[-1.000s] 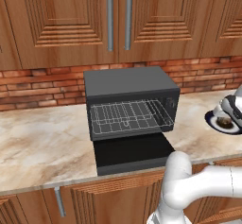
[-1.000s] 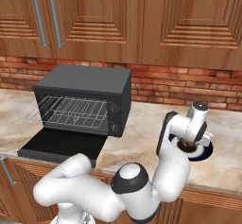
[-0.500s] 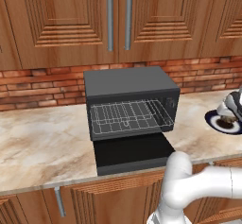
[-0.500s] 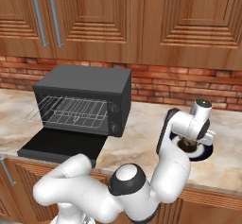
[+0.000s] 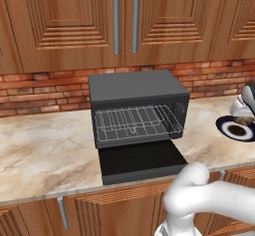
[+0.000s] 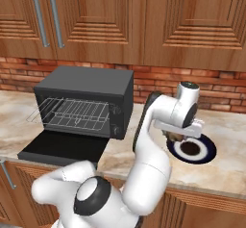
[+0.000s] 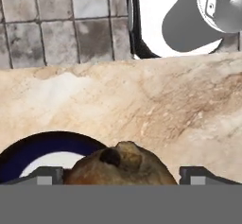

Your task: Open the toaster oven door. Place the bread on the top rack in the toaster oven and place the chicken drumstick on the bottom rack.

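Beige marbled stone bench (image 5: pixel 45 150) runs along a red brick wall (image 5: pixel 40 90). Brown wooden upper cabinets (image 5: pixel 69 21) with grooved panel doors and vertical metal bar handles (image 5: pixel 115 20) hang above. Matching wooden lower cabinets (image 5: pixel 99 210) stand beneath the bench's front edge. Lighting is even.

Marble counter (image 5: pixel 45 150) bearing toaster oven (image 5: pixel 137 105) near its middle, open toaster oven door (image 5: pixel 142 161) reaching the front edge; blue-rimmed plate (image 6: pixel 207 147) toward the right end.
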You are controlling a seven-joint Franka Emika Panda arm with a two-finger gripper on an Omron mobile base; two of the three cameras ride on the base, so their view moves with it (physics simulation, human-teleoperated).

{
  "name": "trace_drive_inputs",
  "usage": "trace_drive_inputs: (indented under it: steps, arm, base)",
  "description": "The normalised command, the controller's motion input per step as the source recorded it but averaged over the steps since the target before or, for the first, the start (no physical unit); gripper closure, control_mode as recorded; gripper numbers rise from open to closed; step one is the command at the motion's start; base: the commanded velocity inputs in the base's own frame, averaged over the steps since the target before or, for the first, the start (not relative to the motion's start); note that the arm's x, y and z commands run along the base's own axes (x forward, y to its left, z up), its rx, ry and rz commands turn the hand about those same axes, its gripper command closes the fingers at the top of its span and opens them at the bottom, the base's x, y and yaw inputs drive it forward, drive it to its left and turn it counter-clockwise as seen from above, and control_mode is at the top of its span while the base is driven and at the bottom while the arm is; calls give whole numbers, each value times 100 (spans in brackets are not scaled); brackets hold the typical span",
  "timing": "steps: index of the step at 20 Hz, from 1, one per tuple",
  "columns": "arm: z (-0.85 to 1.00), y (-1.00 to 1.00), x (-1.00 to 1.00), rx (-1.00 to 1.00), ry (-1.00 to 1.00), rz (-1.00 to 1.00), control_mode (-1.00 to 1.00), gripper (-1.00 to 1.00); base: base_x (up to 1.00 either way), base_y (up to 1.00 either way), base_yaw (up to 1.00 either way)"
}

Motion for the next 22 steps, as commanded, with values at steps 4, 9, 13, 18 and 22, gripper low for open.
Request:
trace_drive_inputs:
  steps: [4, 9, 13, 18, 22]
  arm:
    - [82, 100, -61, -4, -1, 12, -100, 100]
    - [73, 100, -44, 0, -2, 12, -100, 100]
    - [23, 100, -35, 0, -1, 14, -100, 100]
    - [5, 100, -20, 0, -3, 18, -100, 100]
    - [33, 100, 0, 0, -4, 12, -100, 100]
  base:
    - [0, 0, 0]
    - [0, 0, 0]
    - [0, 0, 0]
    - [0, 0, 0]
    - [0, 0, 0]
